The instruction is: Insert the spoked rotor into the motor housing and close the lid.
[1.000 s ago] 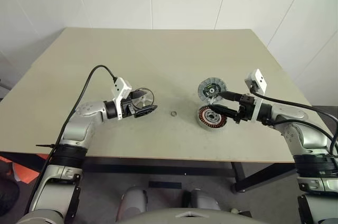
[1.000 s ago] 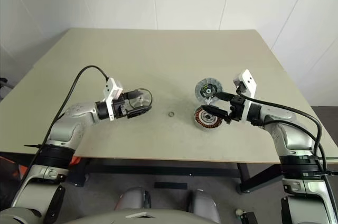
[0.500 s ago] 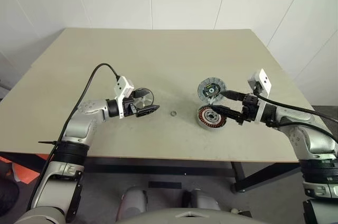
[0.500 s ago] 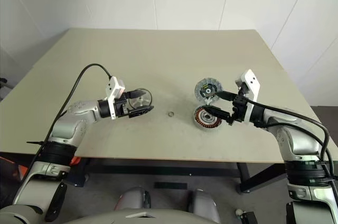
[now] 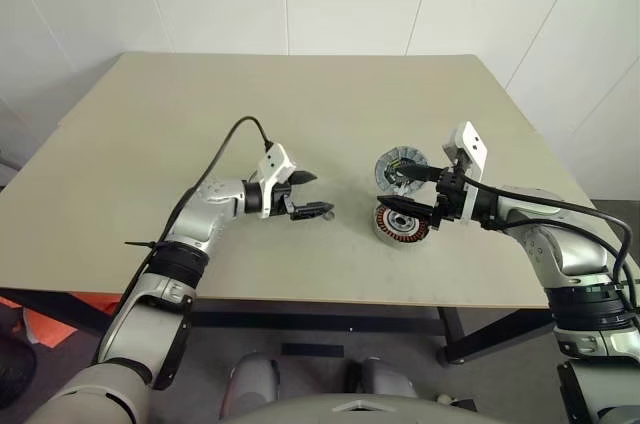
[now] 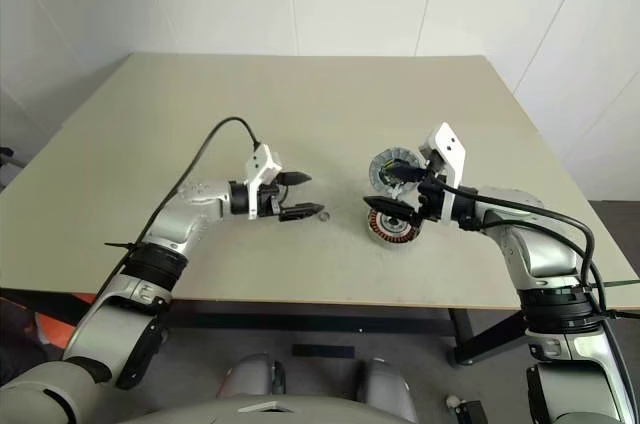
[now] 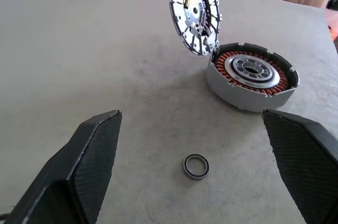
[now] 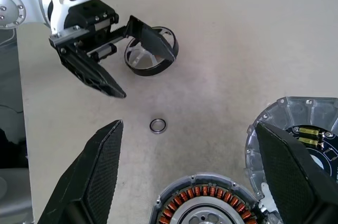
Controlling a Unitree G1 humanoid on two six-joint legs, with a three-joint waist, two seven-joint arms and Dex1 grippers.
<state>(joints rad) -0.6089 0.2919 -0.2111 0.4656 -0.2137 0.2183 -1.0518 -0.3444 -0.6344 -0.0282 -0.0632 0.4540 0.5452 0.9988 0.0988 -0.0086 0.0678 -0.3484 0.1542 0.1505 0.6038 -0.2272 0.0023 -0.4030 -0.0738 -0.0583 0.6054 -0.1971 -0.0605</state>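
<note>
The left hand (image 5: 320, 194) had swung to the right across the tabletop (image 5: 300, 94) within the last second. A second ago its fingers stood around the spoked rotor (image 8: 141, 61). Now the rotor lay flat on the tabletop behind that hand, on its far left side, and nothing was held. The jaws were spread wide, and in the left wrist view the small loose ring (image 7: 196, 166) sat on the surface between and just ahead of the two fingers.

To the right, the motor housing (image 7: 252, 73) sat open, its copper windings and silver hub showing. The lid (image 7: 194, 10) stood tilted up on edge at the housing's far-left rim and seemed to touch it. The right hand (image 5: 408, 190) had shifted slightly to the left beside them, also wide and empty, one finger near the lid and the other over the housing.

For the task this looked like a step away from the goal. The rotor had not been picked up, the housing was still without it, and the lid was not yet closed. The left hand seemed to be heading for the ring rather than the rotor.
</note>
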